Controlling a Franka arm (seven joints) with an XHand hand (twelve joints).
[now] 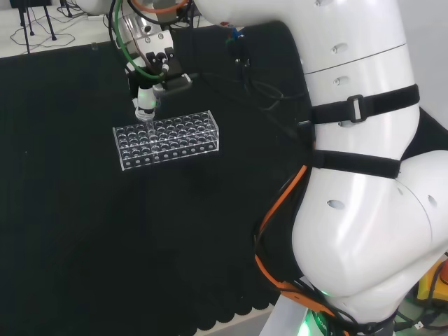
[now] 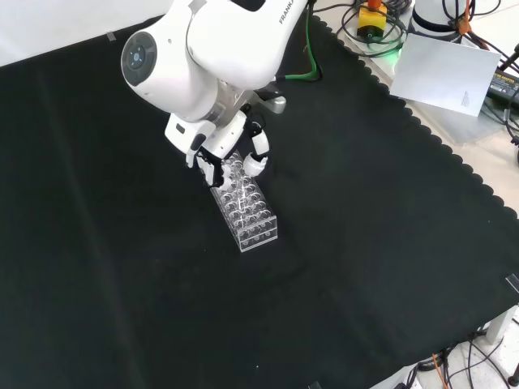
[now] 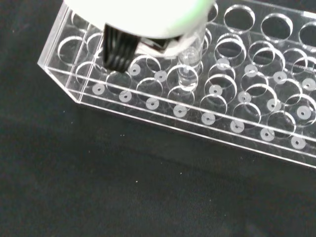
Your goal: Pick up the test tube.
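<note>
A clear rack [image 1: 166, 138] with several rows of holes stands on the black cloth. The hand [image 1: 146, 99] hangs right over the rack's far left corner in the head view. In the front view the hand [image 2: 232, 159] covers the upper end of the rack [image 2: 251, 212], fingers and thumb curled downward. The wrist view shows a clear test tube [image 3: 189, 64] upright near one end of the rack [image 3: 163, 118], its top hidden between the blurred white and black fingers [image 3: 118, 49]. Its rounded lower end sits at the level of the rack's holes.
The arm's white links [image 1: 364, 161] take up the right of the head view, with orange and black cables [image 1: 276, 210] beside them. Black cloth [image 2: 122, 284] spreads all round the rack. A white sheet and cables [image 2: 446, 73] lie beyond the cloth's scalloped edge.
</note>
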